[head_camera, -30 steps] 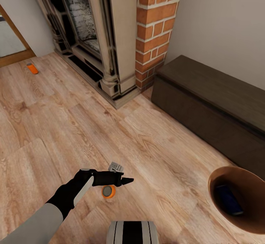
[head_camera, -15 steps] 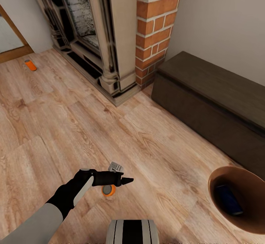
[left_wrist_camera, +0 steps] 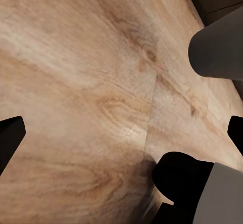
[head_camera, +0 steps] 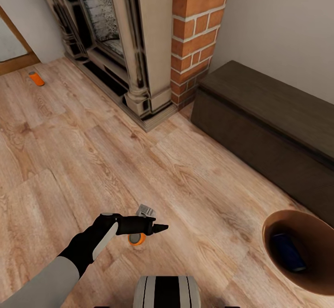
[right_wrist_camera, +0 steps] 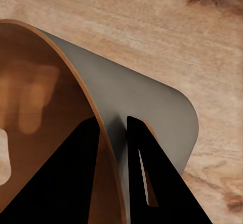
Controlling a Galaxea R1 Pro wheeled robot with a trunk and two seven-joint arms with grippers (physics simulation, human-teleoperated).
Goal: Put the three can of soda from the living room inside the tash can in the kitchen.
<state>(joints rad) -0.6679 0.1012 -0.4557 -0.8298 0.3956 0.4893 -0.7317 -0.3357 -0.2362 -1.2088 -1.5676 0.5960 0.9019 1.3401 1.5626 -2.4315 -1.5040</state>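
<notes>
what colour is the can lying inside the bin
Blue. The can lies in the brown-lined bin; the head view shows it best.

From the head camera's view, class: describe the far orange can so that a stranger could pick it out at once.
Start at the brick fireplace and follow its hearth to the wood-framed door. There, on the floor, lies the far orange can, alone. Its twin, the near orange can, stands under the left pincer; the blue can sits in the bin.
</notes>
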